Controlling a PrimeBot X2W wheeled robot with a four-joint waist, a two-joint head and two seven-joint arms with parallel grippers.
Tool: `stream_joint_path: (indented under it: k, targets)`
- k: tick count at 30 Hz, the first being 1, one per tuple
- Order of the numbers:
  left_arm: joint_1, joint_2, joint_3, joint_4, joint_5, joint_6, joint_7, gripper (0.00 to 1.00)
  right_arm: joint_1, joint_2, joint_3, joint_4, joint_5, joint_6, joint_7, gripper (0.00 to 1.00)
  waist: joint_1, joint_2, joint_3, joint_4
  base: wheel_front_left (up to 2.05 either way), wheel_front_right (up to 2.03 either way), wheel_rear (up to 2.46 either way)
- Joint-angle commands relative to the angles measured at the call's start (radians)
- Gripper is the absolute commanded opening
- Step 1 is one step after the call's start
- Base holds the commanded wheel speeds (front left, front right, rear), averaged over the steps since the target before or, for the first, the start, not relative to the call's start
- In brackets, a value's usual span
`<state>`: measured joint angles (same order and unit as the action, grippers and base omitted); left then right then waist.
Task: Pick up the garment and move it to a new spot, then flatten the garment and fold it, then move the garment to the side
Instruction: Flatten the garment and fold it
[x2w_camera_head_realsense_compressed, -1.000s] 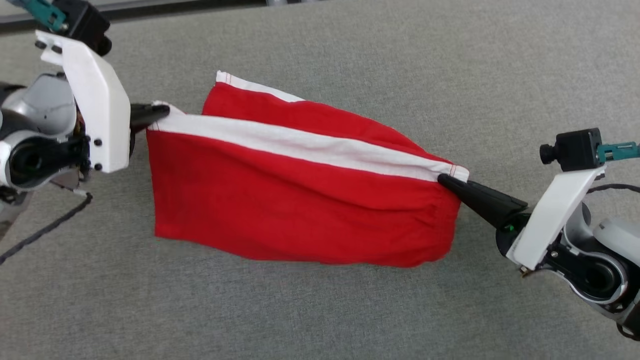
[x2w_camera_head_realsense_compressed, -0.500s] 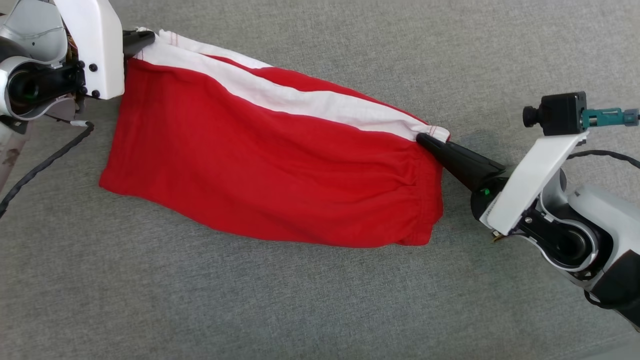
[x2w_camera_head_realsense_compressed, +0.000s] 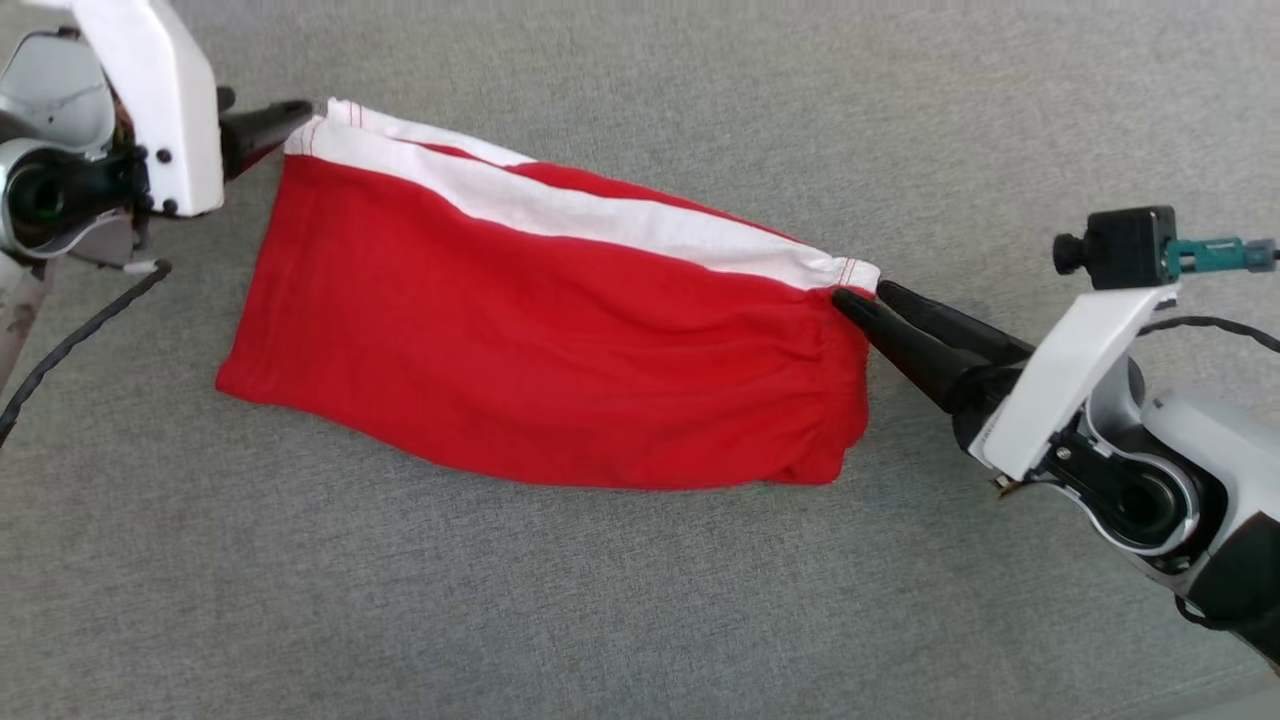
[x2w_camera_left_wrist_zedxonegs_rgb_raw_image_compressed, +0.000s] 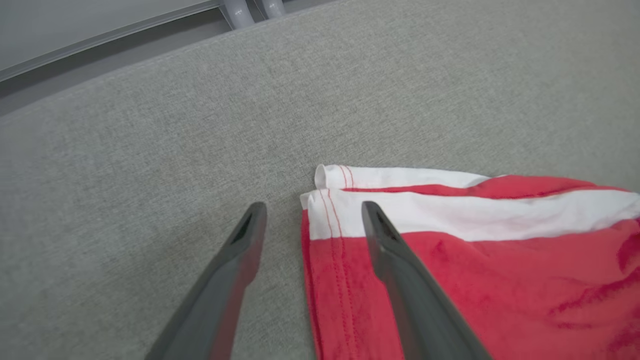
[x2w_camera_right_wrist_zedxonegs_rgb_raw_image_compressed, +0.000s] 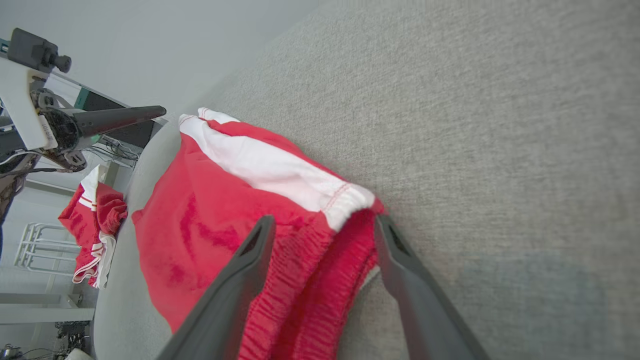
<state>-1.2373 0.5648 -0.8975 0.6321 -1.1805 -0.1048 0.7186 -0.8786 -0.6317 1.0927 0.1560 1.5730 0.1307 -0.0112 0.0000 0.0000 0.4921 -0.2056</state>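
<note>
Now | garment (x2w_camera_head_realsense_compressed: 540, 340): red | white stripe (x2w_camera_head_realsense_compressed: 600, 215) along far edge | waistband (x2w_camera_head_realsense_compressed: 838, 400) gathered

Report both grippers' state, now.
Left gripper: open, hem corner of the garment between its fingers, unclamped.
Right gripper: open, waistband end between its fingers, unclamped.

Grey fabric tabletop (x2w_camera_head_realsense_compressed: 640, 600); off its edge, 1 red-white cloth heap (x2w_camera_right_wrist_zedxonegs_rgb_raw_image_compressed: 95, 220), possibly a rack (x2w_camera_right_wrist_zedxonegs_rgb_raw_image_compressed: 37, 245).

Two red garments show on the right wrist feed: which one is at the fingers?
The red garment spread on the grey surface, its gathered waistband between the open fingers of the right gripper. The other garment is bunched up in the background.
</note>
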Motion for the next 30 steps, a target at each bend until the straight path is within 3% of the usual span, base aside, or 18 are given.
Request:
stream_joint_path:
  k: [1,11,20,21,23,24,25,26,30]
  targets:
    - [0.018,0.012,-0.003,0.01,-0.009,-0.006,0.007,1.0,0.017,-0.011,-0.003,0.004,0.004,0.0,-0.011,1.0,0.0,0.0,-0.024,-0.002,0.0,0.0,0.0]
    - [0.128,0.08,-0.02,0.008,-0.102,-0.018,0.136,1.0,0.084,-0.071,-0.031,-0.057,0.012,0.0,-0.072,1.0,0.0,0.0,-0.051,-0.051,0.0,0.0,0.0]
    - [0.194,0.077,-0.016,-0.054,-0.191,-0.02,0.226,1.0,0.129,-0.104,-0.048,-0.082,0.012,0.0,-0.111,1.0,0.0,0.0,-0.047,-0.087,0.0,0.0,0.0]
    - [0.193,0.078,-0.016,-0.061,-0.193,-0.016,0.228,0.93,0.133,-0.104,-0.048,-0.083,0.013,0.0,-0.114,1.0,0.0,0.0,-0.048,-0.088,0.0,0.0,0.0]
    - [0.195,0.08,-0.014,-0.072,-0.195,-0.011,0.226,0.48,0.137,-0.104,-0.051,-0.083,0.014,0.0,-0.116,1.0,0.0,0.0,-0.049,-0.089,0.0,0.0,0.0]
    - [0.196,0.077,-0.011,-0.077,-0.198,-0.009,0.223,0.35,0.14,-0.103,-0.052,-0.082,0.015,0.0,-0.118,1.0,0.0,0.0,-0.05,-0.09,0.0,0.0,0.0]
    - [0.197,0.077,-0.009,-0.081,-0.2,-0.008,0.221,0.11,0.143,-0.102,-0.052,-0.081,0.014,0.0,-0.121,1.0,0.0,0.0,-0.051,-0.089,0.0,0.0,0.0]
    - [0.199,0.077,-0.008,-0.083,-0.201,-0.008,0.219,0.0,0.146,-0.1,-0.052,-0.079,0.015,0.0,-0.123,1.0,0.0,0.0,-0.053,-0.088,0.0,0.0,0.0]
    - [0.205,0.083,-0.012,-0.083,-0.193,-0.001,0.213,0.0,0.152,-0.096,-0.052,-0.072,0.017,0.0,-0.124,1.0,0.0,0.0,-0.068,-0.08,0.0,0.0,0.0]
